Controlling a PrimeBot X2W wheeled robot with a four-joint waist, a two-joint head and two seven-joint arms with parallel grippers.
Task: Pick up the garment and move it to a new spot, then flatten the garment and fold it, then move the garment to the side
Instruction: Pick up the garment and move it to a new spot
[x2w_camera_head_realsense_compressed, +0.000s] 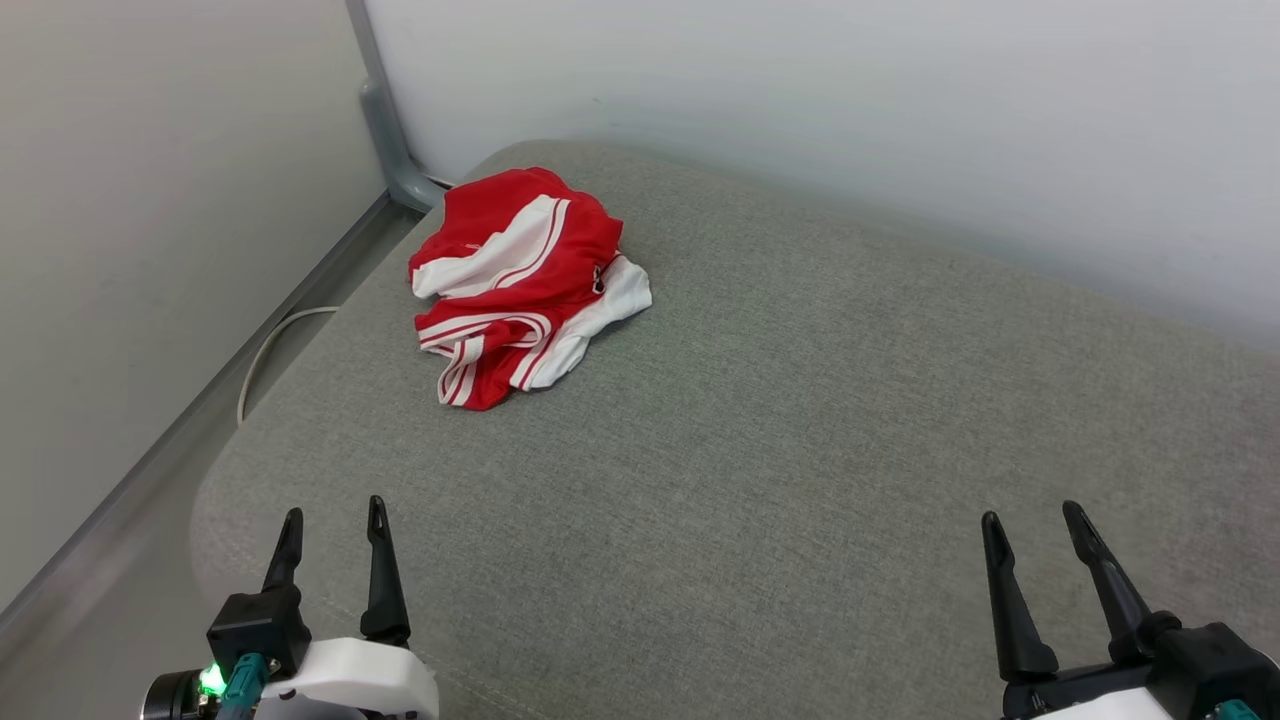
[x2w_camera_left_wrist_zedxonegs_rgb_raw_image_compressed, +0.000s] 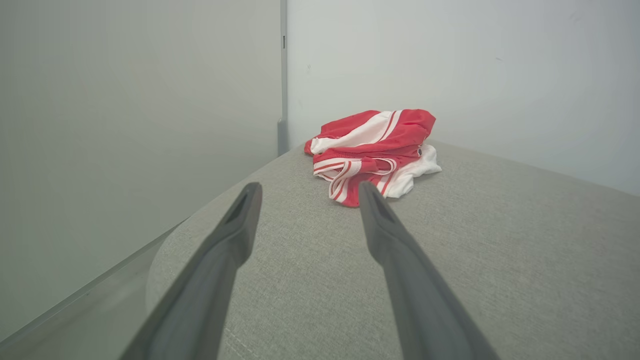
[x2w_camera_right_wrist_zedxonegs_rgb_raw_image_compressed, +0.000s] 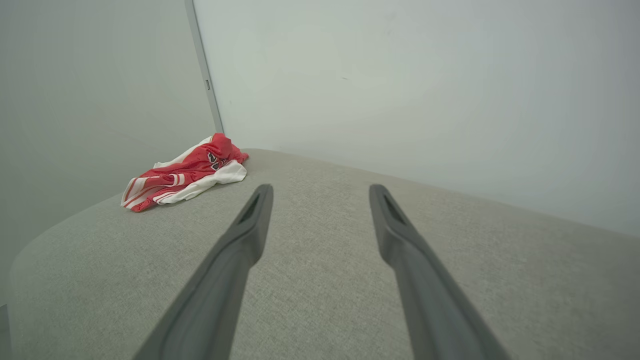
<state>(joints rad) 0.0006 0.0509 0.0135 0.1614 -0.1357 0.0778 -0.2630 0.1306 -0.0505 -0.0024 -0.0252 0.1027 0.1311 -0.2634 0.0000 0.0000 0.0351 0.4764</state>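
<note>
**Bare indoor corner, fitted sparsely like a test room.** A plain pale back wall (x2w_camera_head_realsense_compressed: 850, 90) and side wall (x2w_camera_head_realsense_compressed: 150, 200) meet at a grey corner strip (x2w_camera_head_realsense_compressed: 383, 120) far ahead of the left hand (x2w_camera_head_realsense_compressed: 335, 512). A grey cloth-covered cushion (x2w_camera_head_realsense_compressed: 800, 450) with rounded edges spreads beneath the left hand and the right hand (x2w_camera_head_realsense_compressed: 1030, 512). A white cable (x2w_camera_head_realsense_compressed: 262, 360) lies beside the cushion, ahead and left of the left hand.

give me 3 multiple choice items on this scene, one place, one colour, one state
1. Where on the grey fabric cushion does the crumpled red and white jersey garment lie? A near right edge B far left corner C centre
2. Its trim stripes are: A red and white B blue C black
3. The left gripper and right gripper are: A shut B holding the garment C open, empty
B, it lies by the wall corner; A, red-white bands show; C, fingers apart, nothing between.
</note>
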